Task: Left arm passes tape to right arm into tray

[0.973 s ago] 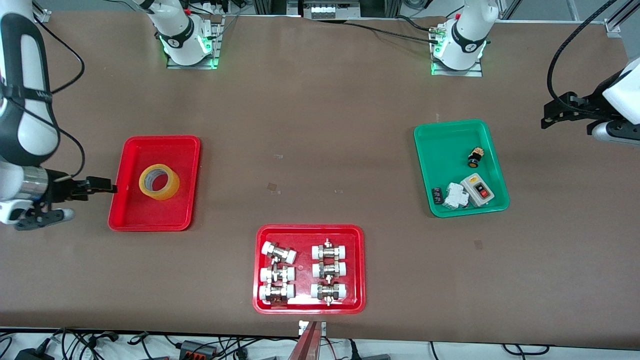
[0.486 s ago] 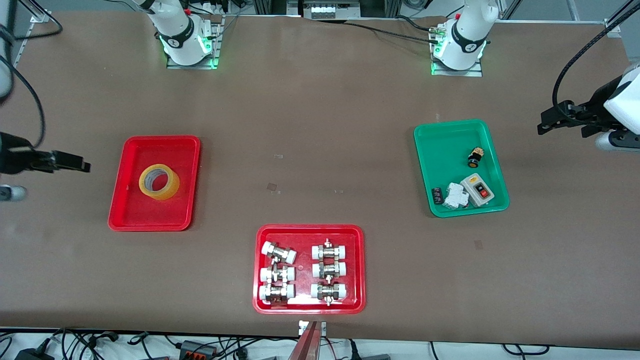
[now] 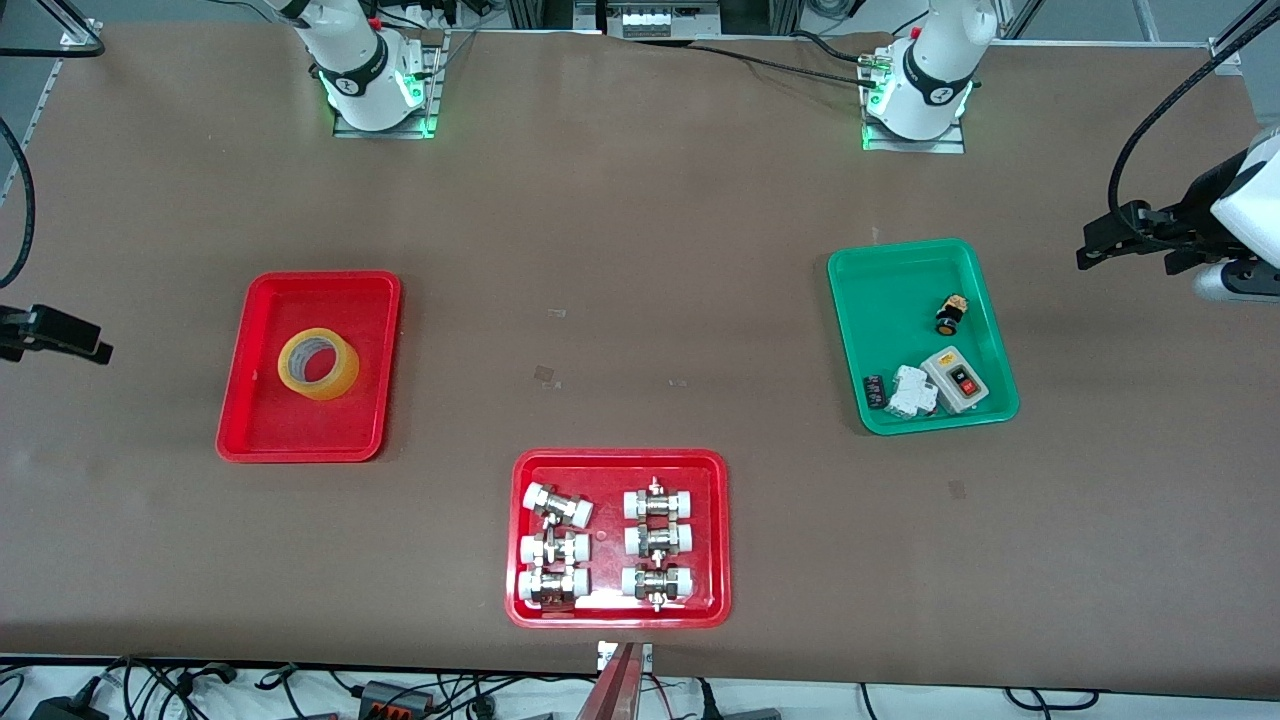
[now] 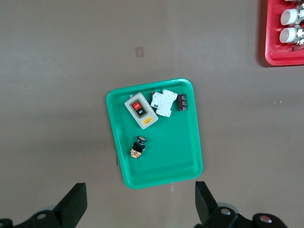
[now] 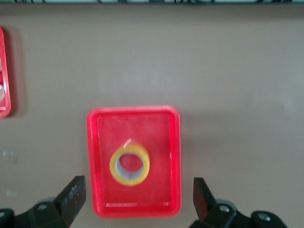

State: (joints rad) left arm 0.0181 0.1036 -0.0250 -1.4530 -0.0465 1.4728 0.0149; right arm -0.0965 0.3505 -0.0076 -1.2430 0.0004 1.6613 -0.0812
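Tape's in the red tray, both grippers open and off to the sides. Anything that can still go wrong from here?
Little, I'd say.
1. The tape lies flat in the tray, nothing pinning it; a bump to the tray would slide it.
2. The right gripper, open, hangs above the tray in its wrist view, so a straight descent would hit the roll.
3. The left gripper, open, hangs over the green tray; a drop there risks the switch box.

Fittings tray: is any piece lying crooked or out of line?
Yes. In the fittings tray, the fitting farthest from the front camera, in the column toward the right arm's end, lies tilted; the others sit straight in their rows.
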